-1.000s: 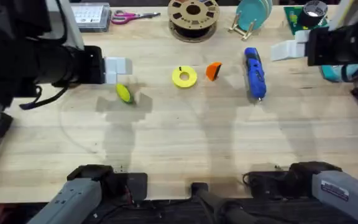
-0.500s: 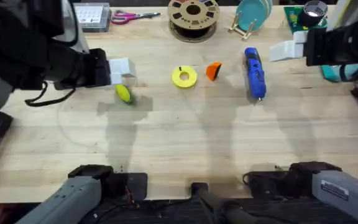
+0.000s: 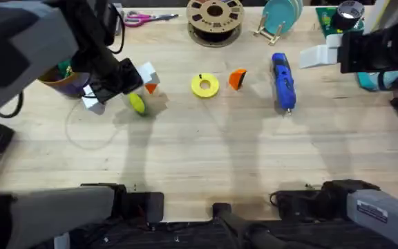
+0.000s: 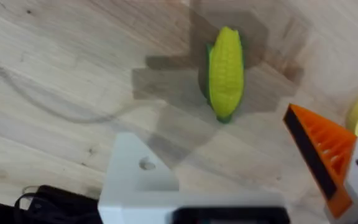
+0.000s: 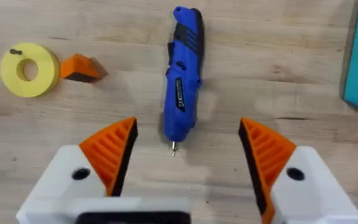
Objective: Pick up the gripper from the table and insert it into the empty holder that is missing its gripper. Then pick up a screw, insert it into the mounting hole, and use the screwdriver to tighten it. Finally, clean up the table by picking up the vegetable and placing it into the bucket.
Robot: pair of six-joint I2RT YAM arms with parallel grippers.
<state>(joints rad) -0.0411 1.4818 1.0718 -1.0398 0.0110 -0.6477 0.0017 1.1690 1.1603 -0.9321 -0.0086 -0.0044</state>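
The left gripper point(image 4: 241, 180), jaws parted and one holder point(image 4: 135, 180) apparently bare, is held above the vegetable point(image 4: 225, 71); the right gripper's point(image 5: 188, 152) jaws are spread over the screwdriver point(image 5: 183, 81).

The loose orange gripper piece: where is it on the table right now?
In the overhead view the gripper lies on the table just right of centre, between the yellow ring and the blue screwdriver, apart from both.

A flat yellow ring point(image 3: 204, 86) lies on the table point(image 3: 199, 159). Far back are pink scissors point(image 3: 141, 18), a brown spool point(image 3: 215, 17) and a teal plate point(image 3: 282, 15)
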